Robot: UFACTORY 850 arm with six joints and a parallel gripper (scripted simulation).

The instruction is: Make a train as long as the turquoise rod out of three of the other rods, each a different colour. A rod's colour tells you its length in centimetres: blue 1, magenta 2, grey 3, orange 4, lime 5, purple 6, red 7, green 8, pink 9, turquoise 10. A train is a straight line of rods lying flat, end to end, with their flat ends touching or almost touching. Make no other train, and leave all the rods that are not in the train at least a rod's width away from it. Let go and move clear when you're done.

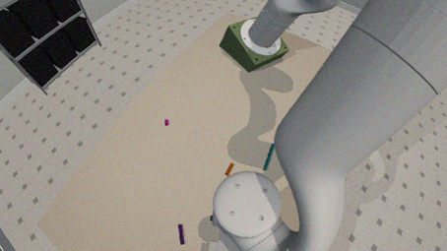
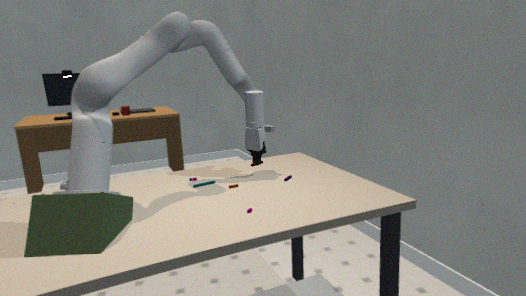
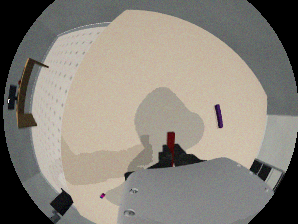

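Left to right in the exterior view, the green base block [image 1: 236,49] [image 2: 75,225] stands on the counter [image 1: 117,181] [image 2: 340,200] [image 3: 110,90], then the turquoise rod [image 1: 269,157] [image 2: 204,184] and the orange rod [image 1: 229,169] [image 2: 233,186] lie well in from the near edge, a magenta rod [image 1: 166,123] [image 2: 249,210] sits closer to that edge, and farther right the purple rod [image 1: 181,234] [image 2: 287,178] [image 3: 219,116] has room between it and the right-hand corner; the fingers [image 2: 256,156] are clamped on the red rod [image 2: 253,164] [image 3: 171,140], held above the counter toward its far side; a small magenta-and-blue piece [image 2: 193,179] [image 3: 102,195], behind the turquoise rod, shows in the exterior and wrist views but not from the top, where the big arm [image 1: 347,102] [image 2: 135,60] blocks much of the right side and passes right beside the turquoise rod; a brown desk [image 2: 150,132] [image 3: 22,100] stands beyond the counter
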